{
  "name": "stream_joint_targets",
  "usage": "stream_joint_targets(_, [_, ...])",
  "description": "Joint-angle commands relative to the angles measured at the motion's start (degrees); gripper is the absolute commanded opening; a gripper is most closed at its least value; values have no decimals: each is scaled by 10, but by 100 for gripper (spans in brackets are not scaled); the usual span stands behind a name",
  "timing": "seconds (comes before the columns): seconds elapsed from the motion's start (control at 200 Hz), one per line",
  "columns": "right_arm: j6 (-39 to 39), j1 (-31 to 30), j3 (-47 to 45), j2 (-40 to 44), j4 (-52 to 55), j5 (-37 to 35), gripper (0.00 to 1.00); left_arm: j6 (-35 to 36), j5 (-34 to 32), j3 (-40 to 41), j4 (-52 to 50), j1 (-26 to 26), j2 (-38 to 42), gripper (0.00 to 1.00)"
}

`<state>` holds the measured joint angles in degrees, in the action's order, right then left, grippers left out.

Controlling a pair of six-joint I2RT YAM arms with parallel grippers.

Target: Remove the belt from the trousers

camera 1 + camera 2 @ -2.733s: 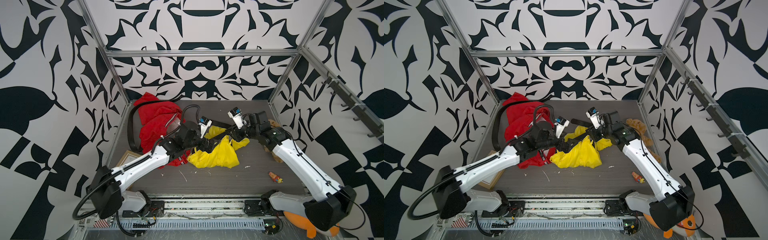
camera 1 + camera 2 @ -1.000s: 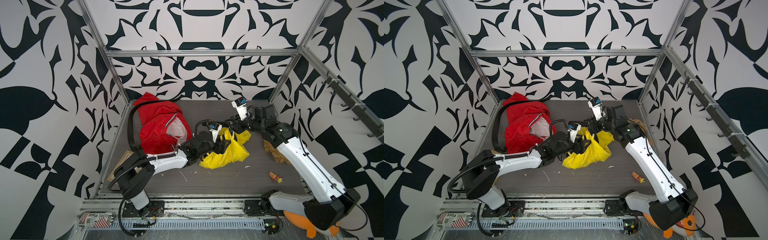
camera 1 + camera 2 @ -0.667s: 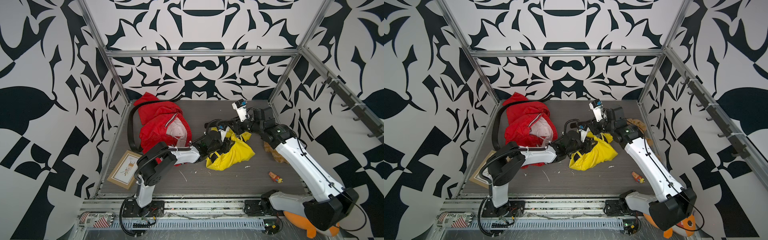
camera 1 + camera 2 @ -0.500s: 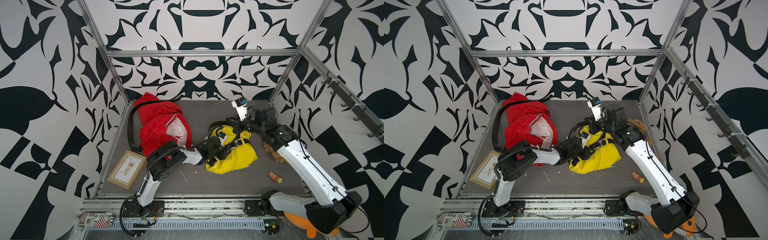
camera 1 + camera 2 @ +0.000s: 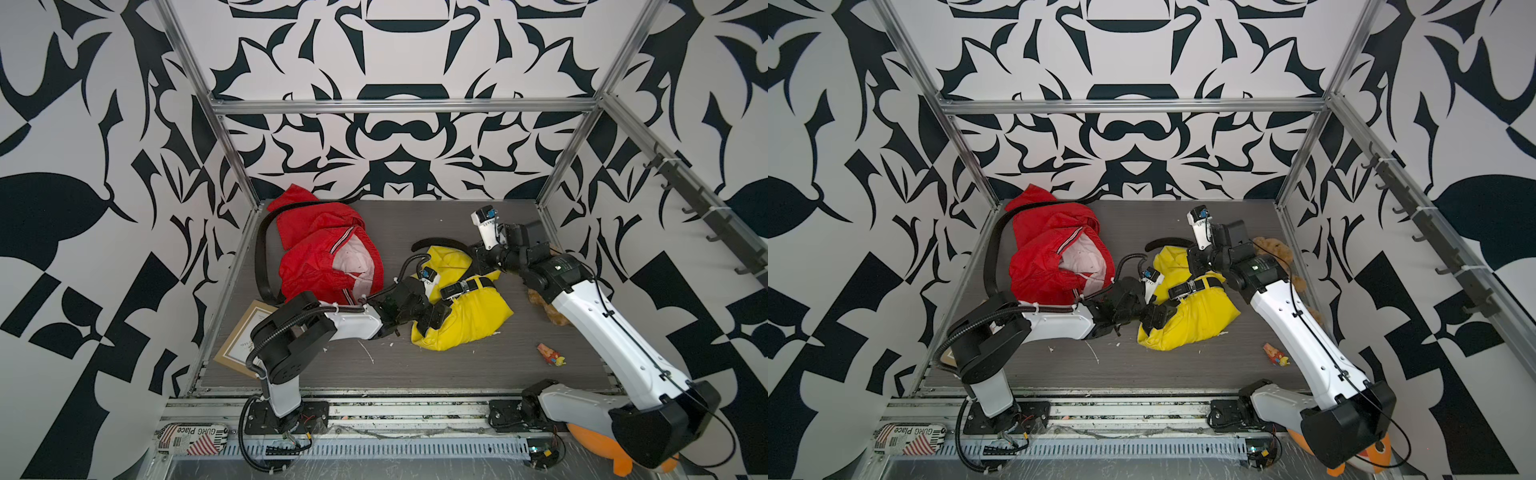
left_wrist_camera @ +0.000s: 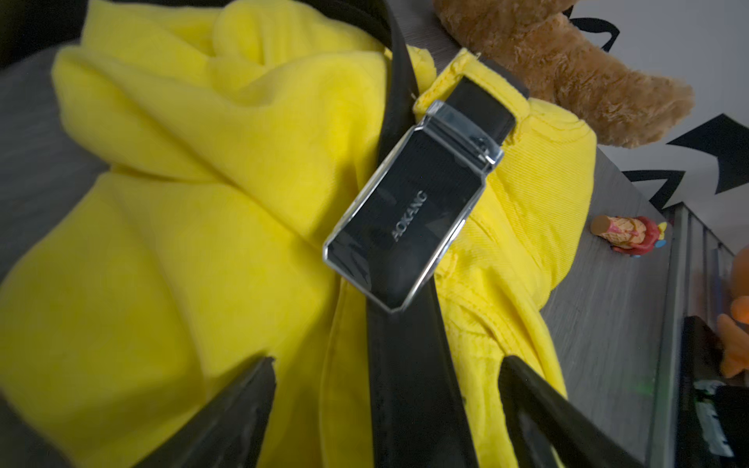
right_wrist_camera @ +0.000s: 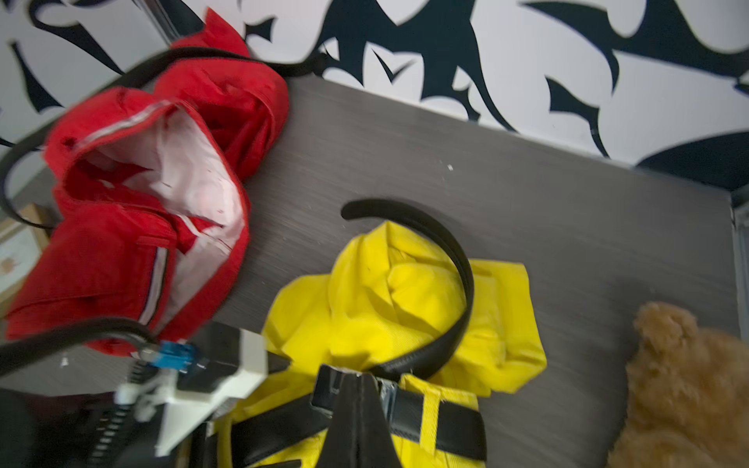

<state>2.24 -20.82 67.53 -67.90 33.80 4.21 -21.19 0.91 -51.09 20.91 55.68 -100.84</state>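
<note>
Black leather belt [image 6: 399, 344] threaded through soft yellow cotton trousers [image 6: 182, 202]. Strap likely limp and slick; grasp beside the rigid chrome-edged buckle [image 6: 405, 227]. Left hand [image 6: 387, 360] spread astride strap; right hand [image 7: 358, 381] pressed together.

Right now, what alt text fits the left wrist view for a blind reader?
A black belt with a shiny buckle marked AOKANG lies across crumpled yellow trousers, its strap running between the fingers of the open left gripper. A brown teddy bear and small toy lie beyond.

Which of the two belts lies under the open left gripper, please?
The belt with the shiny buckle, on the yellow trousers; the other belt curls beside the red trousers, away from the left gripper.
</note>
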Motion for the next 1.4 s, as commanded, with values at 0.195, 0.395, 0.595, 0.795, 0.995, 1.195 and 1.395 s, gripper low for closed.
stream_joint_targets(0.195, [51, 43, -68, 46, 25, -42, 43, 254, 47, -195, -262, 2, 14, 99])
stream_joint_targets(0.395, [59, 63, -80, 66, 25, -31, 48, 323, 102, -284, -275, 2, -80, 99])
stream_joint_targets(0.595, [52, 85, -80, 78, 36, -14, 51, 364, 110, -357, -297, 1, -150, 99])
stream_joint_targets(0.795, [51, 95, -86, 85, 31, 2, 54, 370, 77, -376, -285, -4, -189, 100])
stream_joint_targets(0.995, [52, 96, -94, 85, 20, 12, 57, 370, 83, -392, -282, -6, -218, 89])
stream_joint_targets(1.195, [52, 98, -95, 86, 19, 14, 59, 365, 89, -389, -271, -7, -221, 56])
stream_joint_targets(1.395, [58, 100, -112, 80, 10, 15, 60, 364, 64, -369, -268, -9, -190, 26])
